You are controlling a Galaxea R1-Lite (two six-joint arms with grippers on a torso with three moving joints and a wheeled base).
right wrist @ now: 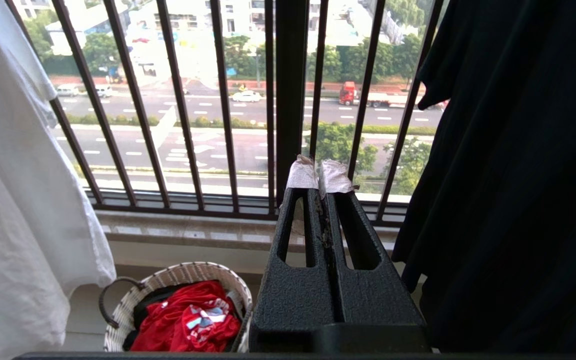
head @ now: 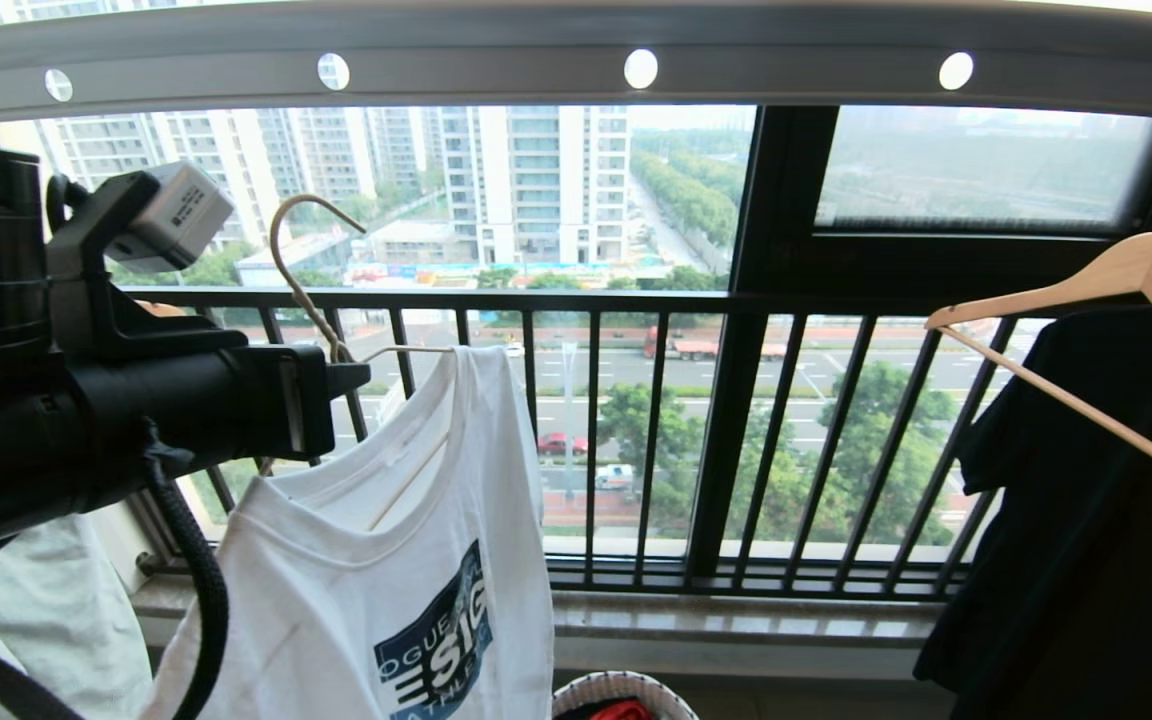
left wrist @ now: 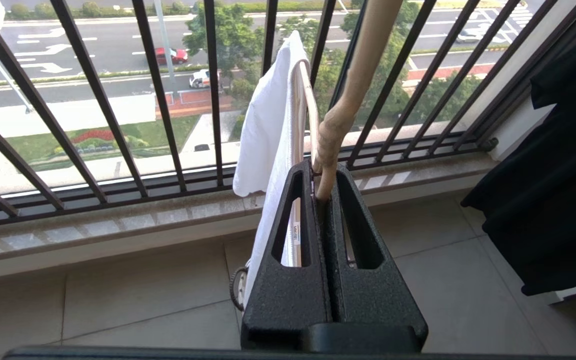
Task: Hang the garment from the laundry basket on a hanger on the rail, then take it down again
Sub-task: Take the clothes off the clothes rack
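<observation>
While the rail (head: 576,50) runs above, the left gripper (head: 356,378) clamps the hanger (head: 308,290) carrying the garment (head: 386,580), off the rail.
Only the right wrist view shows the right gripper (right wrist: 320,175) pressed together, empty, the laundry basket (right wrist: 168,280) below beside it.

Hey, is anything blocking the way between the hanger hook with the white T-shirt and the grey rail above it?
Nothing visible. The left tool is shut on the hanger, whose hook sits below the rail with only open air between. The T-shirt hangs beneath.
</observation>
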